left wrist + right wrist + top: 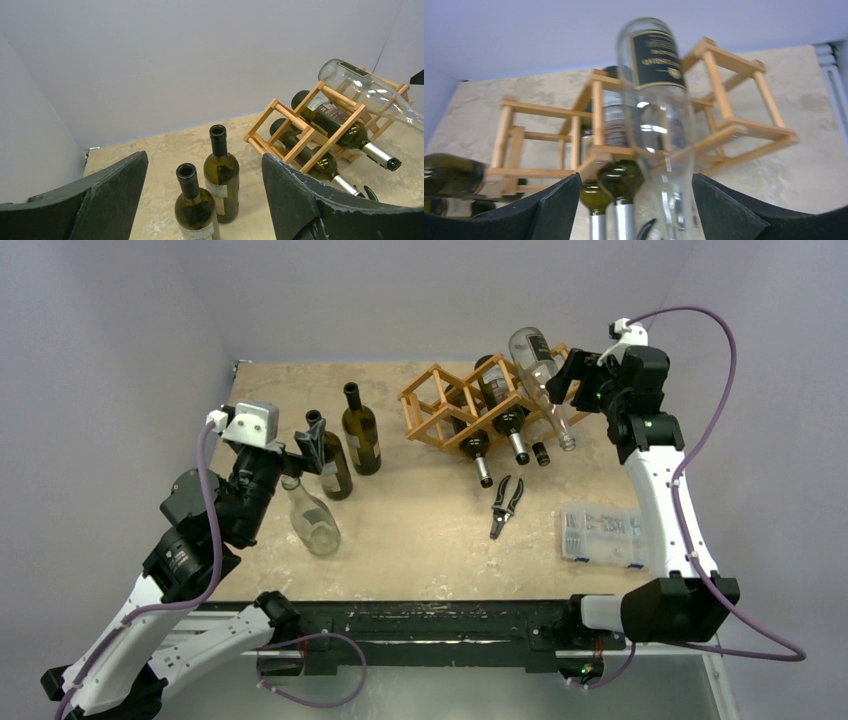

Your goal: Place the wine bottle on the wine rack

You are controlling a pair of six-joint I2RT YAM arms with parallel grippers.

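The wooden wine rack (450, 405) stands at the back right of the table and holds two dark bottles (500, 400). A clear wine bottle (540, 375) with a black label lies tilted on the rack's right end, neck toward the front. My right gripper (562, 380) is open at that bottle. In the right wrist view the bottle (656, 100) runs down between the wide-apart fingers (559, 202) without touching them, over the rack (599, 155). My left gripper (315, 440) is open and empty above two upright green bottles (220, 175), also seen from above (360, 430).
A second clear bottle (312, 520) stands on the table under the left arm. Black pliers (507, 502) lie in front of the rack. A clear plastic compartment box (603, 533) sits at the right front. The rack also shows in the left wrist view (305, 135).
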